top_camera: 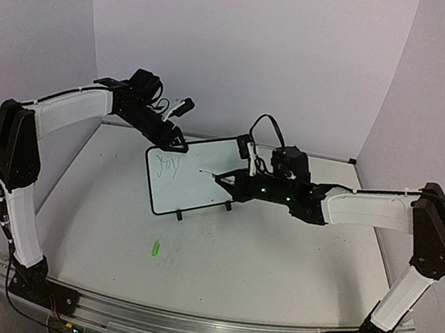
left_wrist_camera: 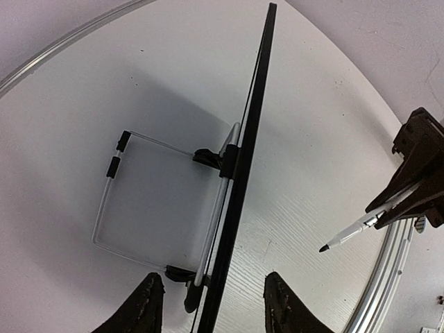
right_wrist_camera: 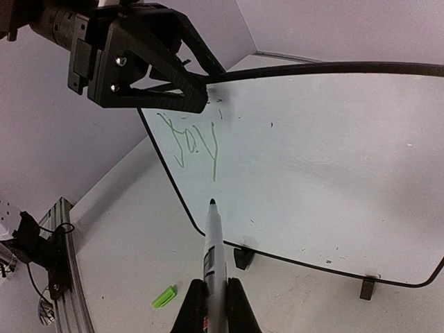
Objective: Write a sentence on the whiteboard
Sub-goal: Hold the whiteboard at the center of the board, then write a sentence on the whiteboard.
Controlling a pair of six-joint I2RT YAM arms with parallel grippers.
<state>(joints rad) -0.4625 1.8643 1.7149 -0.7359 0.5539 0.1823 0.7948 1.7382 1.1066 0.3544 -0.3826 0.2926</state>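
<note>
Standing upright, whiteboard (top_camera: 195, 183) long axis roughly left-right; left jaws spread astride edge; right jaws pinching marker (right_wrist_camera: 211, 239).

white-shelled arms (top_camera: 65, 107), black joints, thin black cables, screw-studded black left tool (right_wrist_camera: 200, 90)

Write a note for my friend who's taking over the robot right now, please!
The left end effector is open, with its jaws astride the top edge of the whiteboard, not yet clamped.
The right end effector is shut on a marker. Its tip points at the board and stops short of touching.
The whiteboard stands on its feet on the table. A green cap lies in front of it.
Done: one green word, roughly "Yay", at the upper left.
Left: steady the board and write the rest.
</note>
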